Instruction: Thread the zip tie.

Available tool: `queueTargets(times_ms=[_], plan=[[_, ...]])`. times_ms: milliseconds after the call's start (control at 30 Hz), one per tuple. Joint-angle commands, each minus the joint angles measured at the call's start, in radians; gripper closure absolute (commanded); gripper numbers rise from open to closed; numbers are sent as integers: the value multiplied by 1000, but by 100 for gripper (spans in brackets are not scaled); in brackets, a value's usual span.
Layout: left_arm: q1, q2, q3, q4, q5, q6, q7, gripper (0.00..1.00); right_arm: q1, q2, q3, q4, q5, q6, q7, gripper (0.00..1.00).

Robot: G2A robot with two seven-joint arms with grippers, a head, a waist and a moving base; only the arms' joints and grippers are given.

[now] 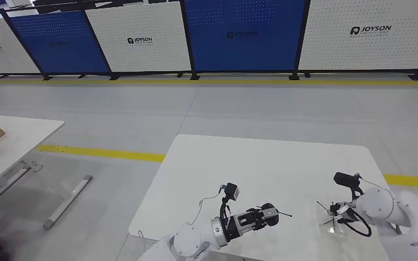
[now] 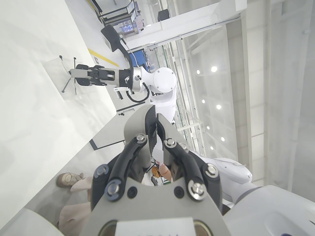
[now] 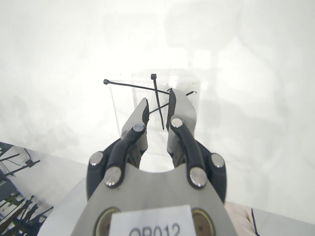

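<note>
The right gripper [image 3: 158, 95] was held half-open astride crossed zip ties [image 3: 157, 99], probably to take one; the left gripper [image 2: 155, 114] was clamped on a thin black tie [image 1: 285, 213].

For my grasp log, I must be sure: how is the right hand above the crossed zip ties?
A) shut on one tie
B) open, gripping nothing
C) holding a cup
B: the right hand is spread open, and the zip ties lie ungripped below it.
</note>
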Motion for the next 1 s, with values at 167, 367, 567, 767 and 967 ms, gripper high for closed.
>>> queueTargets(times_ms=[167, 367, 567, 767, 967], plan=[[0, 0, 0, 0, 0, 0, 0, 100, 7, -11, -1, 13, -7, 0, 0, 80], [0, 0, 0, 0, 0, 0, 0, 100, 20, -19, -14, 28, -13, 0, 0, 81], [0, 0, 0, 0, 0, 0, 0, 100, 33, -25, -26, 48, -21, 0, 0, 80], [0, 0, 0, 0, 0, 0, 0, 100, 40, -30, -31, 59, -23, 0, 0, 100], [0, 0, 0, 0, 0, 0, 0, 100, 24, -28, -19, 37, -34, 0, 0, 100]])
